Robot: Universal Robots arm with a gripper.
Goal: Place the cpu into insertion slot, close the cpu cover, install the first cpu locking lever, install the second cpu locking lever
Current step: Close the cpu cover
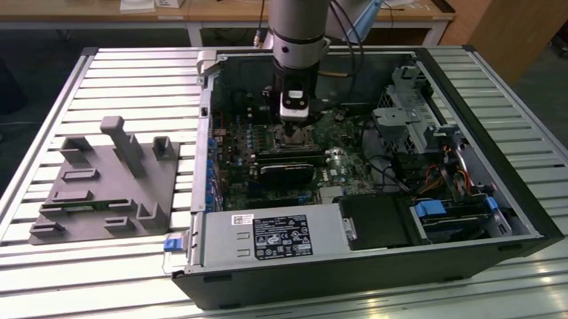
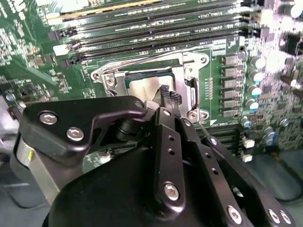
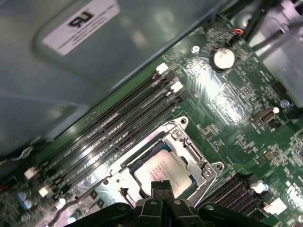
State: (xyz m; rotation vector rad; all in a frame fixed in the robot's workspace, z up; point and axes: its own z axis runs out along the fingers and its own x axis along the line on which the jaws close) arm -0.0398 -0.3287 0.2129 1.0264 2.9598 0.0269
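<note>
Here's the arm, straight down inside the open computer case point(image 1: 355, 272) on the table point(image 1: 133, 73). The end effector point(image 3: 161, 187) has its fingers pressed together with nothing between them, tips right over the socket. The cpu point(image 3: 163, 171) lies flat in its slot, grey top showing, and the cpu cover point(image 3: 188, 144) looks folded down around it, silvery frame on every side of the chip. In the second wrist view the fingertips point(image 2: 163, 92) sit at the cover's near edge; touching or just above, hard to say. A thin wire lever point(image 2: 142, 60) runs along the socket's far side, beside the memory slots point(image 3: 118, 123). Judgement call: this reads as a pushing job, so a slow, square press on the metal frame, never on the chip face and clear of the small board parts nearby, looks the safe way
</note>
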